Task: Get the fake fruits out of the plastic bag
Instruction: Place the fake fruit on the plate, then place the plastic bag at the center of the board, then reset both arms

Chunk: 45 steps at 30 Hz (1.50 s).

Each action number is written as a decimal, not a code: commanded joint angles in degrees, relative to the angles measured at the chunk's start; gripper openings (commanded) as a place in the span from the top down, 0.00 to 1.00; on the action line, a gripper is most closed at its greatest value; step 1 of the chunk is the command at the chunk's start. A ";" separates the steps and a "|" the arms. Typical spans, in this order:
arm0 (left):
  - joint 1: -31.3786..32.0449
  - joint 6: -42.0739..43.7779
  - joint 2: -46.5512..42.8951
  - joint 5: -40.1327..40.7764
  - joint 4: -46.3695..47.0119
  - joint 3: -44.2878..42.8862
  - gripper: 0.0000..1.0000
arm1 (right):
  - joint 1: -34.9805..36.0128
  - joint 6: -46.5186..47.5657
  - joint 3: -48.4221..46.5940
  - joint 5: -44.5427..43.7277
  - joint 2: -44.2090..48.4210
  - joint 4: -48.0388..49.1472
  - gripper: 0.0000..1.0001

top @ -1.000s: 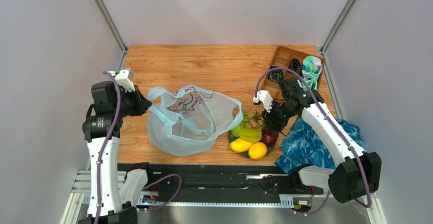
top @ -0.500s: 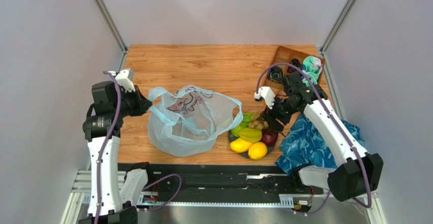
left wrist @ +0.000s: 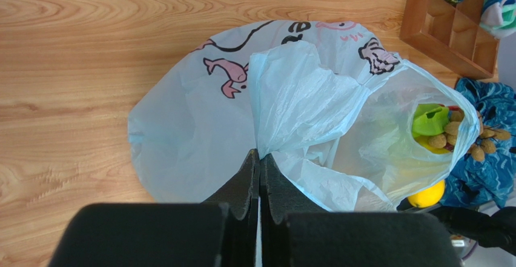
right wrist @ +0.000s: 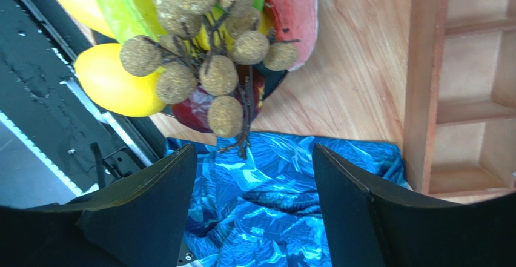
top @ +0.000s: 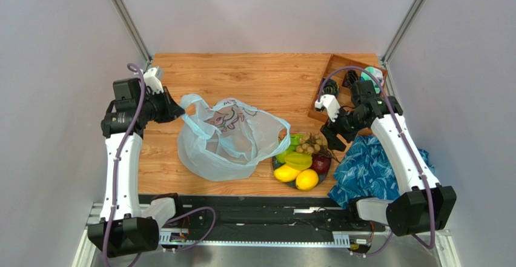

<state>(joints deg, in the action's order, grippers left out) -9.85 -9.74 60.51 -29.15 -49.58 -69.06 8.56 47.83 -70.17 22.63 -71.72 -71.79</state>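
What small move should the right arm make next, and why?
Probably draw the right gripper up and away from the fruit pile and the plastic bag: its jaws stand open and empty, the brown fruit bunch lies on the fruit pile, and the left gripper pinches the bag.

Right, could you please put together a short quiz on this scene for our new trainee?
1. True or false: the left tool is shut on the crinkly translucent pale blue plastic bag.
2. The right tool holds: A a yellow lemon; B a dark red apple; C nothing, it stands open.
3. On which side of the bag, the robot's left or right, does the pile of small glossy plastic fruits lie?
Key: 1 true; 2 C; 3 right.
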 commanded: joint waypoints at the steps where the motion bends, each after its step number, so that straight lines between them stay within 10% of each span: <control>1: 0.62 0.60 -0.31 -0.74 3.17 -3.19 1.00 | 0.06 -0.90 -0.41 4.26 1.06 -1.25 0.25; 12: 4.04 1.56 10.59 2.16 6.25 -24.09 0.95 | -13.99 -33.41 -8.31 -15.16 0.63 24.15 0.18; 14: 4.39 2.79 10.59 2.52 6.60 -27.51 0.66 | -17.33 -35.61 -8.58 -14.99 -0.60 23.89 0.18; 15: 4.57 3.49 9.81 2.25 7.04 -28.14 0.02 | -18.13 -36.31 -7.53 -14.81 -0.78 23.54 0.18; 33: 5.71 10.00 -17.52 2.95 8.54 4.26 0.01 | -19.02 -46.69 13.12 -16.39 10.19 26.70 0.17; 45: 3.96 7.36 -22.01 3.31 6.96 9.56 0.01 | -19.02 -45.11 12.35 -15.87 7.66 27.84 0.20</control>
<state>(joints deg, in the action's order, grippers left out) -5.19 -1.23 38.65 -25.82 -44.01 -59.51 -10.52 2.59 -55.55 6.59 -62.50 -46.46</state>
